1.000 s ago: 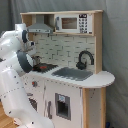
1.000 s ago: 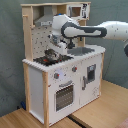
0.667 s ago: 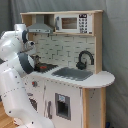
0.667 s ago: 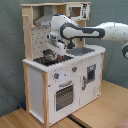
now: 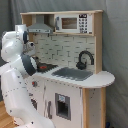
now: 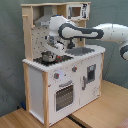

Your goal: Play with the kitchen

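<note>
Over the stovetop | pincer grip unclear | kitchen lettering unreadable

one kitchen, one pot, one faucet

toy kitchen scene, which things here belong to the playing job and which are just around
In the job: the kitchen; the small metal pot on its stovetop; the gripper reaching over that pot.

Just around: the wooden table underneath; the grey curtain behind.
</note>
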`<action>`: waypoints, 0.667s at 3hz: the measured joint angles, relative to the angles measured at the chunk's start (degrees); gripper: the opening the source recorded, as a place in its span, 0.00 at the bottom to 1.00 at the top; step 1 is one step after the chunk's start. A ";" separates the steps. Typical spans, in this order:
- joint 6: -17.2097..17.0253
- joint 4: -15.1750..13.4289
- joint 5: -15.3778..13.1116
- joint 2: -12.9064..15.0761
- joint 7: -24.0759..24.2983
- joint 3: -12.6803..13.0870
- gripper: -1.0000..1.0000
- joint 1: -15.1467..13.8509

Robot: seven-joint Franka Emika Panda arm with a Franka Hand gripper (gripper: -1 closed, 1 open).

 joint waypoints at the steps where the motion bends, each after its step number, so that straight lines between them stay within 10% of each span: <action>1: -0.02 0.00 0.00 0.00 0.00 0.00 1.00 -0.01; 2: -2.09 3.48 -0.02 0.15 0.00 -0.34 1.00 -0.51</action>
